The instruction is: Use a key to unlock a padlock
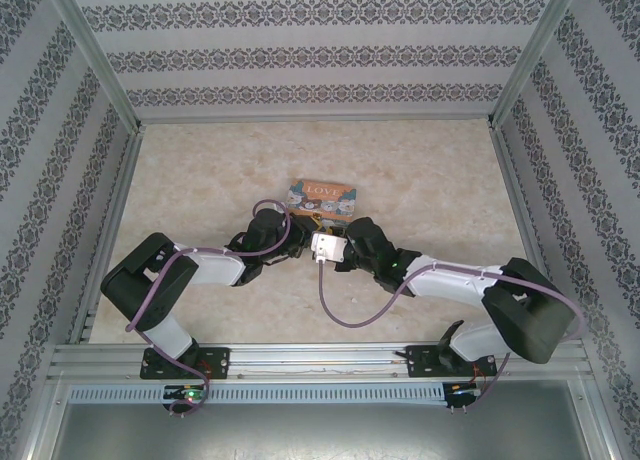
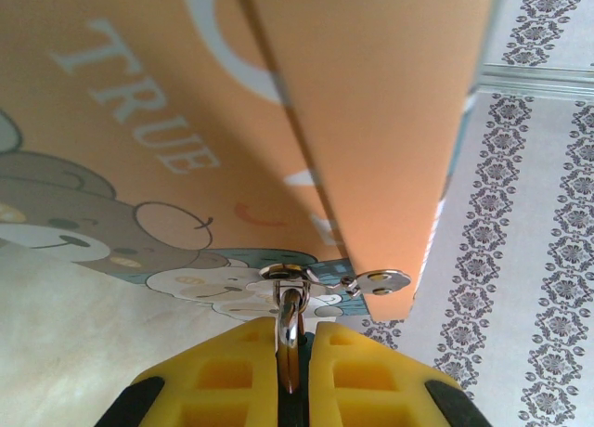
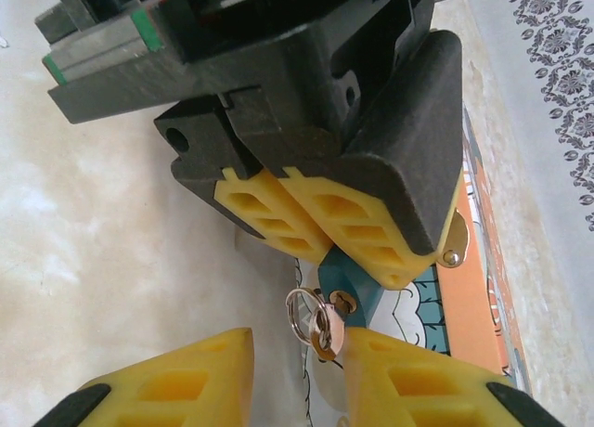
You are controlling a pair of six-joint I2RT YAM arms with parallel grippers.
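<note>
- left arm point(image 1: 215, 270) and right arm point(image 1: 455, 278): white tubular links between bulky, rounded black joint housings;
- 2 purple cables point(image 1: 345, 318), 1 hanging loose along each arm;
- black base plates point(image 1: 185, 360) with small screws; a green light point(image 1: 190, 391) below the left one;
- white boxy module point(image 1: 327, 248) at the right wrist;
- left gripper point(image 2: 295, 339): yellow finger pads point(image 2: 232, 371) with rectangular recessed pockets; angular black housing point(image 3: 306, 102) with a round hole and a green strip point(image 3: 144, 28);
- right gripper point(image 3: 299, 348): matching yellow pocketed pads, black-edged.

bright even light, soft shadows, blurry wrist close-ups
</note>
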